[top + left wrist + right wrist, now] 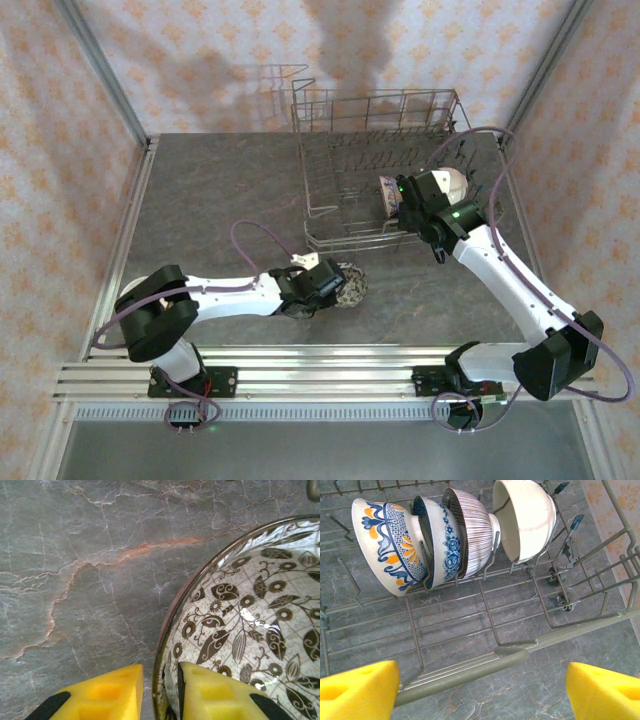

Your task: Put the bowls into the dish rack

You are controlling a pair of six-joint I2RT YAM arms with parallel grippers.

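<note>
As I look over the desk point(210, 190), the dish rack point(375, 97) is my marker. My right arm point(505, 270) reaches over its near rail, and my left arm point(235, 290) stretches low in front of it. Four bowls point(470, 530) stand on edge inside, and a leaf-patterned bowl point(250, 630) sits just before it. The right end effector point(481, 672) hangs spread wide. The left end effector point(161, 672) straddles that bowl's rim; I cannot tell whether it pinches.

Top view: high over the near edge, looking down and forward across the whole table point(220, 190). Left wrist view: very close, facing straight down at a patterned bowl point(250, 620). Right wrist view: close, tilted down into the dish rack point(470, 667). The top view takes in both the patterned bowl and the dish rack.
</note>
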